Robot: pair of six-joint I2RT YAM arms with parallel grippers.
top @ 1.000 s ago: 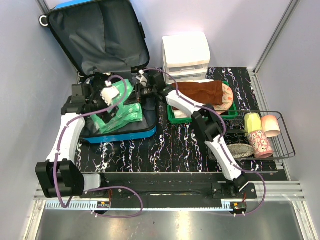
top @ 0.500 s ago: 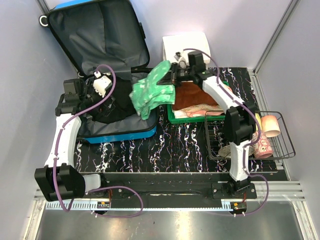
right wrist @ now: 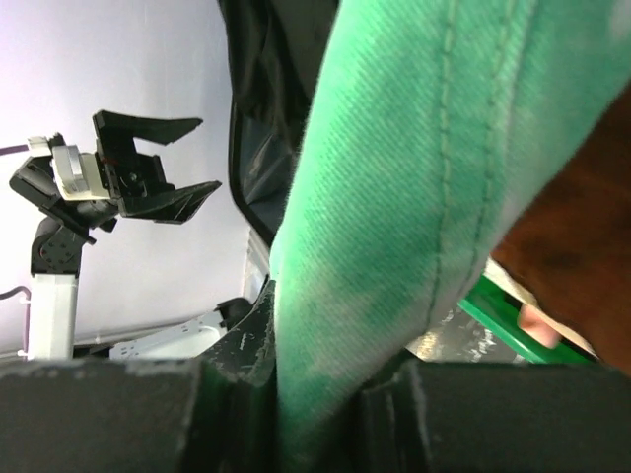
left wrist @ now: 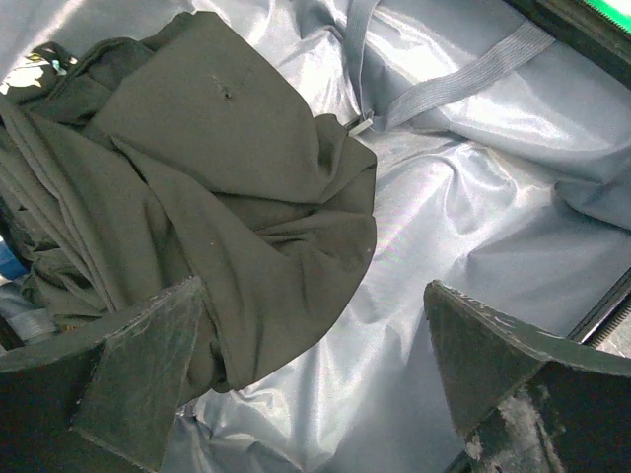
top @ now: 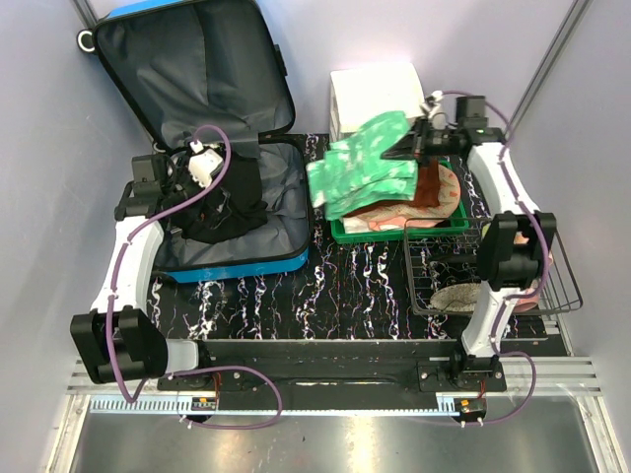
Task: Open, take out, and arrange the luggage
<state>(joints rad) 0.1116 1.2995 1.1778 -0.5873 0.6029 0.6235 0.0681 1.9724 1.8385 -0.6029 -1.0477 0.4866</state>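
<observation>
1. The step in hand looks like carrying the green garment out of the luggage. The right claw is clenched on a fold of it, with the rest hanging loose to the claw's left.
2. To do it well, I'd stay high enough that the dangling end clears the rim of the green tray below the claw. I wouldn't let go until the cloth sits over its spot, since it could drape onto the white organiser just behind.
3. The left claw is released, jaws wide, hovering with nothing in it.
4. The luggage lies open on the worktop right under the left claw, with a dark garment inside. From the right claw it's well apart, off to the left.
</observation>
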